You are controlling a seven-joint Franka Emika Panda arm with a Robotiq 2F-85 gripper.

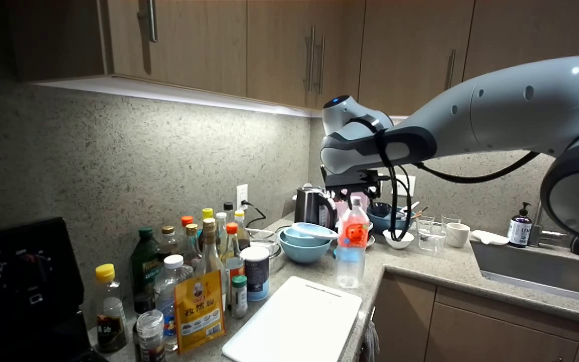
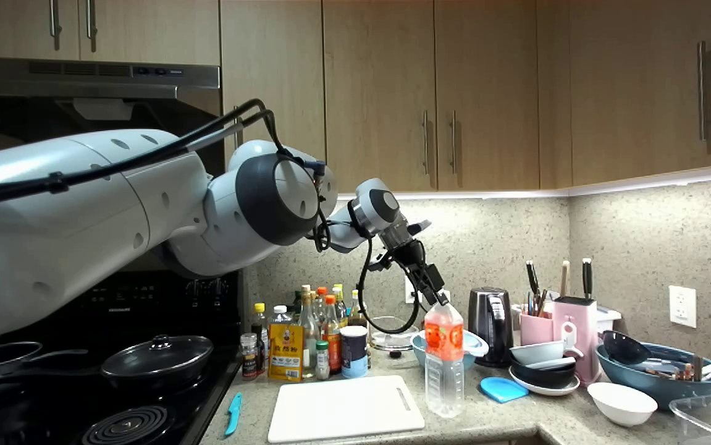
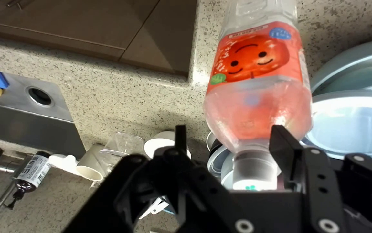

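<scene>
Bottle (image 3: 257, 94) upright, gripper (image 3: 228, 131) spread wide at its neck, contact tough to call. Only wrist view gets the drain (image 3: 39, 96), 9 o'clock, but crops bottle base at 12.

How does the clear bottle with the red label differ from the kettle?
The bottle is see-through; the kettle is dark and shiny. The bottle wears a red label; the kettle has a black handle. The bottle's neck shows between the open fingers; the kettle stands apart from them. Both stand upright on the counter.
</scene>
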